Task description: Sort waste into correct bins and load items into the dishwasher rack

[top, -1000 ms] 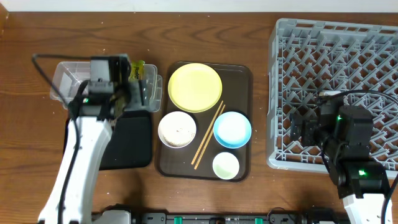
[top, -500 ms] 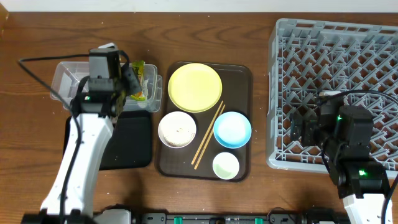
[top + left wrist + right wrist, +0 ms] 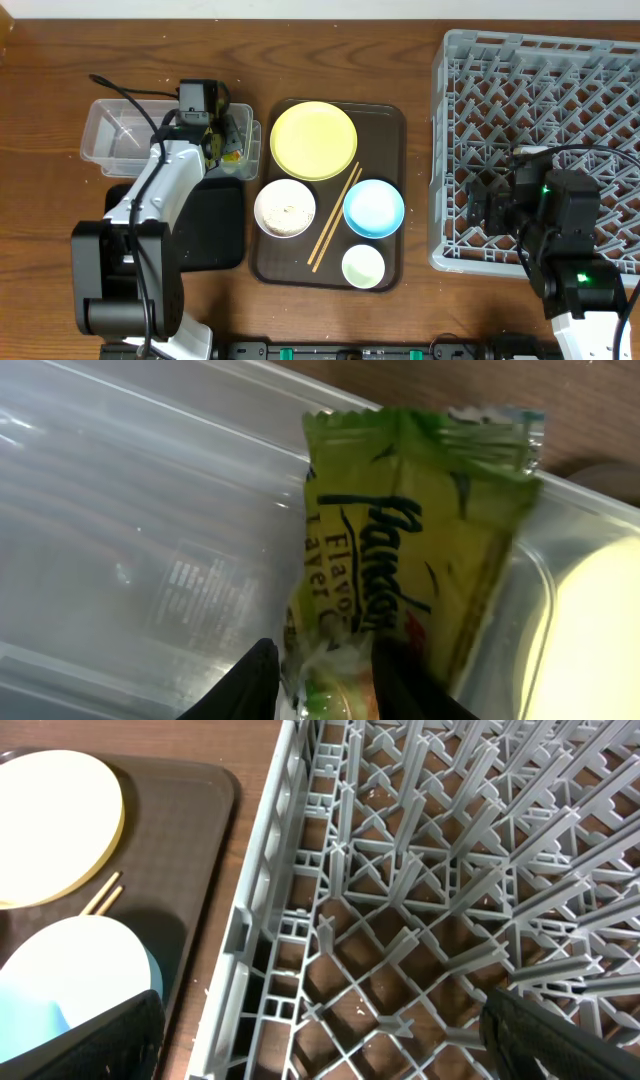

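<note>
My left gripper [image 3: 320, 685] is part open around the lower end of the yellow-green snack wrapper [image 3: 400, 560], which hangs over the right end of the clear tub [image 3: 150, 560]. From overhead that gripper [image 3: 225, 135] sits at the tub's [image 3: 120, 140] right edge, behind the black tray [image 3: 205, 225]. My right gripper [image 3: 330, 1045] is open and holds nothing, over the left part of the grey rack [image 3: 420, 870]. The yellow plate [image 3: 313, 140], white bowl with rice [image 3: 285, 207], blue bowl [image 3: 373, 208], green cup [image 3: 363, 266] and chopsticks [image 3: 335, 218] lie on the brown serving tray [image 3: 390, 120].
The rack [image 3: 540, 130] fills the right side of the table, its left wall close to the serving tray. The right arm [image 3: 560, 230] hangs over the rack's front edge. Bare wood runs along the back of the table.
The left wrist has come down at the tub's right end. Its jaws have partly closed around the wrapper. The right arm has not moved.
</note>
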